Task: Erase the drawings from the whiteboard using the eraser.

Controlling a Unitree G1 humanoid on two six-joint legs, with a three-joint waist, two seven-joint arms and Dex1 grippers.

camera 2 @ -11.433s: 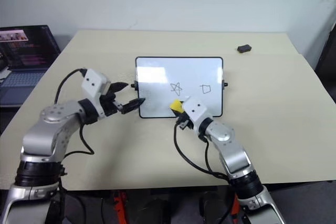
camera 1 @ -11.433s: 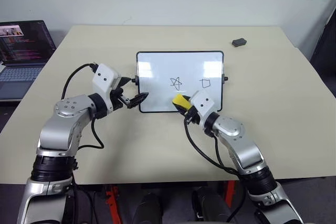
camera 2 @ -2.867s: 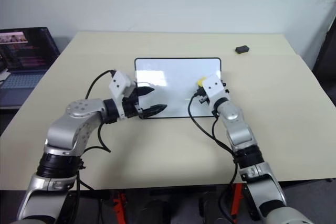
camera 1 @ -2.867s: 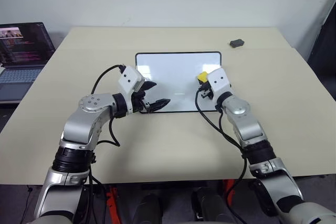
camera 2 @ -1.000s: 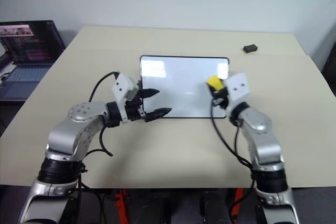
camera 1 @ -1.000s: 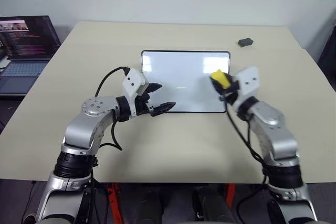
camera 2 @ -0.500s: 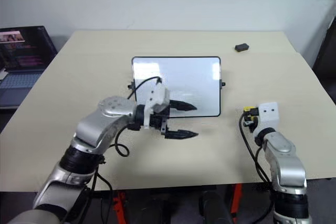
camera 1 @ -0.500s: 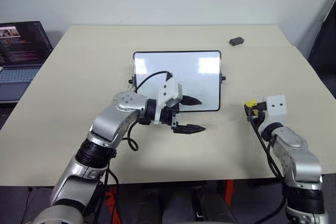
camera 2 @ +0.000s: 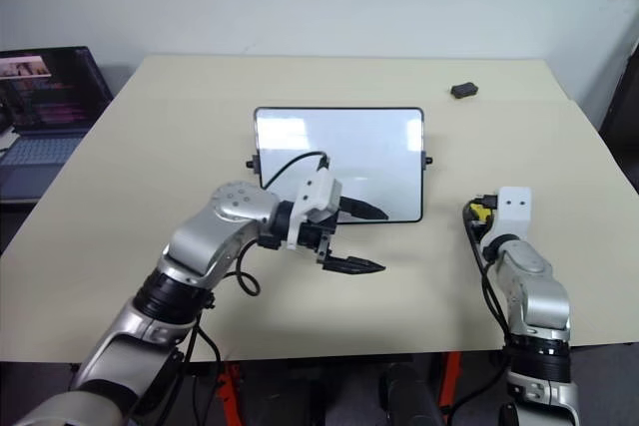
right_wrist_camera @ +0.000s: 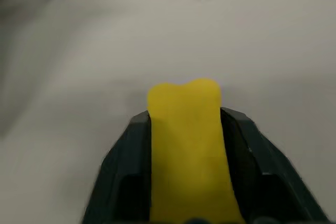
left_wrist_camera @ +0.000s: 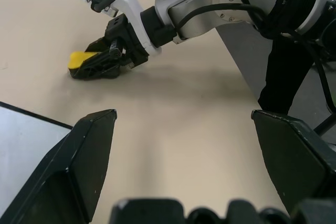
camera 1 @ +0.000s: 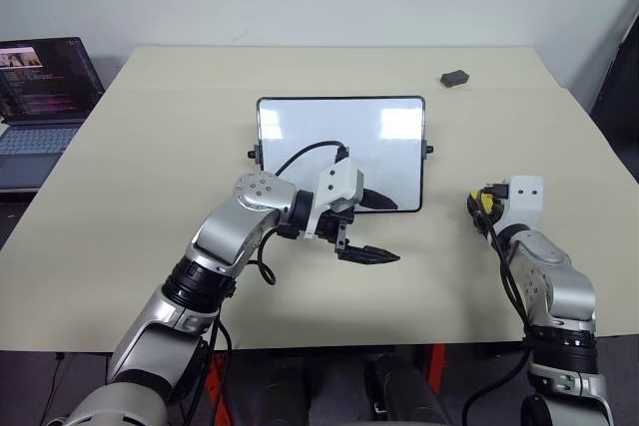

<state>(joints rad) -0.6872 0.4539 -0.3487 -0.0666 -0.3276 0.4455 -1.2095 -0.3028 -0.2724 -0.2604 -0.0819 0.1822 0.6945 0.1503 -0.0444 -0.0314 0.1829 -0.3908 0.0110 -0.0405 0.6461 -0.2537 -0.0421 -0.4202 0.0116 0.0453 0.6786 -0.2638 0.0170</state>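
The whiteboard [camera 1: 319,137] stands mid-table, its face blank white, and no drawings show on it. My left gripper [camera 1: 395,231] hangs open in front of the board's lower right corner, pointing right, with nothing between its fingers. To the right of the board, off it, my right gripper [camera 1: 479,209] sits low at the table, shut on the yellow eraser [camera 1: 483,201]. In the left wrist view the eraser [left_wrist_camera: 79,57] rests on the tabletop in the right gripper [left_wrist_camera: 92,66]. In the right wrist view the eraser [right_wrist_camera: 186,145] stands between both fingers.
A small dark grey oval object [camera 1: 454,78] lies at the table's far right. A laptop [camera 1: 40,97] stands open beyond the left edge. The table's right edge runs close to my right arm.
Earlier my right gripper carried the eraser off the board, rightward and down to the table. My left gripper swung right along the board's lower edge.
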